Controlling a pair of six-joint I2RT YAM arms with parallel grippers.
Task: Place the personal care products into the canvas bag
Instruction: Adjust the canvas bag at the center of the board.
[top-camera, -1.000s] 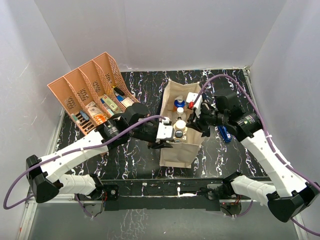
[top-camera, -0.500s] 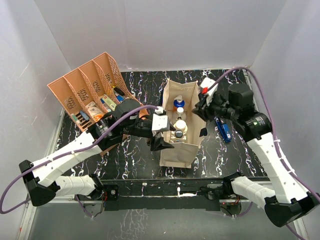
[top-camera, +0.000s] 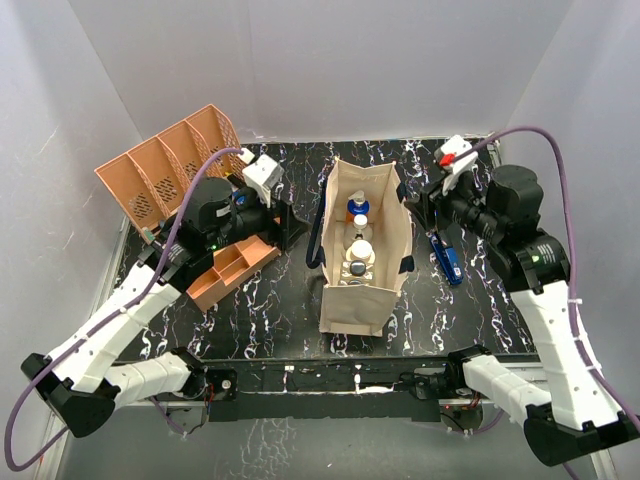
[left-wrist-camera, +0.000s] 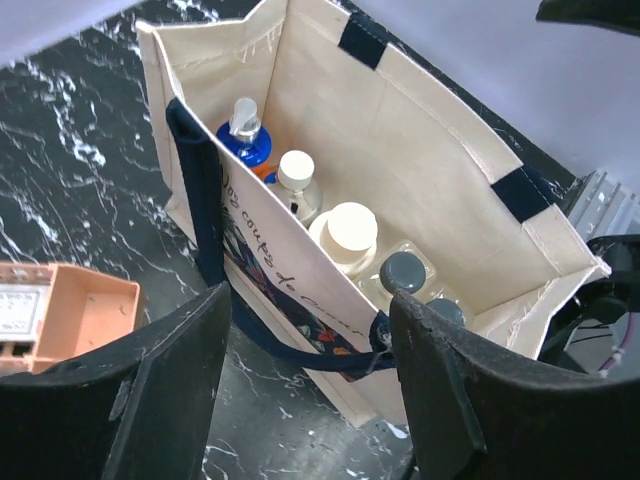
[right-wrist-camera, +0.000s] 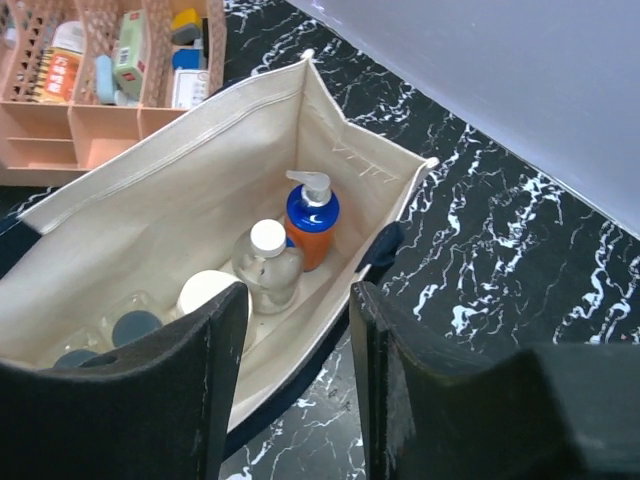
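Observation:
The canvas bag (top-camera: 385, 255) stands upright and open mid-table, with navy handles. Inside it stand the personal care products: a blue-and-orange pump bottle (top-camera: 357, 208), a clear white-capped bottle (top-camera: 360, 229), a cream cylinder (top-camera: 358, 250) and dark-capped clear bottles (top-camera: 356, 270). My left gripper (top-camera: 292, 227) is open and empty, just left of the bag. In the left wrist view it (left-wrist-camera: 310, 330) looks down at the bag's near side (left-wrist-camera: 290, 290). My right gripper (top-camera: 422, 208) is open and empty, right of the bag. In the right wrist view it (right-wrist-camera: 300, 310) hangs over the bag's rim (right-wrist-camera: 350, 270).
An orange perforated tray (top-camera: 165, 170) with small packets stands at the back left, partly under my left arm; it also shows in the right wrist view (right-wrist-camera: 100, 110). A slim blue flat object (top-camera: 448, 262) lies right of the bag.
Both grippers have drawn away from the bag's mouth: the left arm back and to the left, toward the tray, the right arm back and to the right. The bag stands as before.

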